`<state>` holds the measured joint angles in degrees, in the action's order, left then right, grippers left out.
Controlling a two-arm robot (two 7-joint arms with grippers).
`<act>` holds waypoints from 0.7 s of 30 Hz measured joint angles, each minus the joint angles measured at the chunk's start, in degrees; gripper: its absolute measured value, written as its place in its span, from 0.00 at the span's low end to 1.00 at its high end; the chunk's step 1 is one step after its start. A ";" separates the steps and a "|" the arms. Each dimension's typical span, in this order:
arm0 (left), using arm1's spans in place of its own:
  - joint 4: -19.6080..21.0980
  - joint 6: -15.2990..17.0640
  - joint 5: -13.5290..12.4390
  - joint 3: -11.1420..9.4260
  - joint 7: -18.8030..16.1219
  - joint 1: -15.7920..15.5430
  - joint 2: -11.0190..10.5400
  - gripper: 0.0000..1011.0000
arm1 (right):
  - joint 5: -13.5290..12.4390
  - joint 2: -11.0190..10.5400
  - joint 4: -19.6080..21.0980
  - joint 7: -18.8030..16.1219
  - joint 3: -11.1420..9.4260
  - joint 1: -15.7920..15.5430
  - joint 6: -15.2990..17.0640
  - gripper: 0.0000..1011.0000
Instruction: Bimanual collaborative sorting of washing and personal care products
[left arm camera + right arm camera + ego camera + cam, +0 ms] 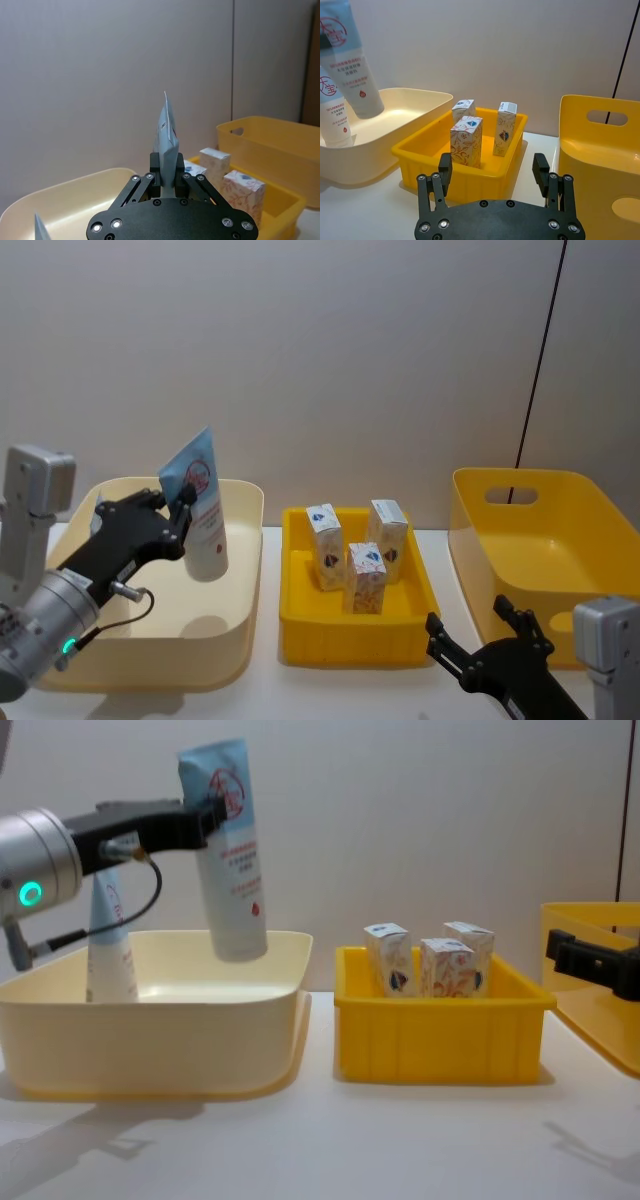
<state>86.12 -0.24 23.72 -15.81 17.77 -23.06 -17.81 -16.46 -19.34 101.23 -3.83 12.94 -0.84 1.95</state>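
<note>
Chest view, item by item.

1. Left gripper: jaws closed flat on the upper part of a squeeze tube, just under its crimped end. The tube's long axis is near upright with a slight lean, cap end down. It hangs over the right-hand part of the cream bin, with the cap about level with the rim and apparently clear of the floor. A release here would likely drop it inside.
2. Cream bin, contents: one second tube, standing cap-down against the left side, well apart from the held one.
3. Small yellow tray, just beside the cream bin: three upright cartons and, set close together (orange swirls, dark blue emblem).
4. Large yellow bin, on the right, with a handle slot; nothing can be seen in the part that shows.
5. Right gripper: jaws spread wide, holding nothing, low at the table's near edge and facing the tray. It is the arm nearer the cartons.
</note>
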 joint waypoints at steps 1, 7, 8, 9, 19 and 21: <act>0.20 -0.06 0.37 0.10 0.49 -0.05 -0.12 0.14 | 0.00 0.00 0.00 0.00 0.00 0.00 0.00 0.99; 1.91 -0.25 3.62 0.68 4.54 -0.33 -1.12 0.14 | 0.00 0.00 0.00 0.00 0.00 0.00 0.00 0.99; 2.27 -0.21 4.40 0.75 5.48 -0.40 -1.30 0.14 | 0.00 0.00 0.00 0.00 0.00 0.00 0.00 0.99; 2.44 -0.18 4.79 0.77 5.93 -0.45 -1.39 0.14 | 0.00 0.00 0.00 0.00 0.00 0.00 0.00 0.99; 4.29 1.53 10.16 0.28 12.00 -1.05 -2.16 0.14 | 0.00 0.00 0.00 0.00 0.00 0.00 0.00 0.99; 4.50 2.09 11.37 -0.10 13.37 -1.25 -2.20 0.14 | 0.00 0.00 0.00 0.00 0.00 0.00 0.00 0.99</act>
<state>90.62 1.85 35.09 -15.91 31.14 -24.31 -20.02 -16.46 -19.33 101.23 -3.83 12.94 -0.84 1.95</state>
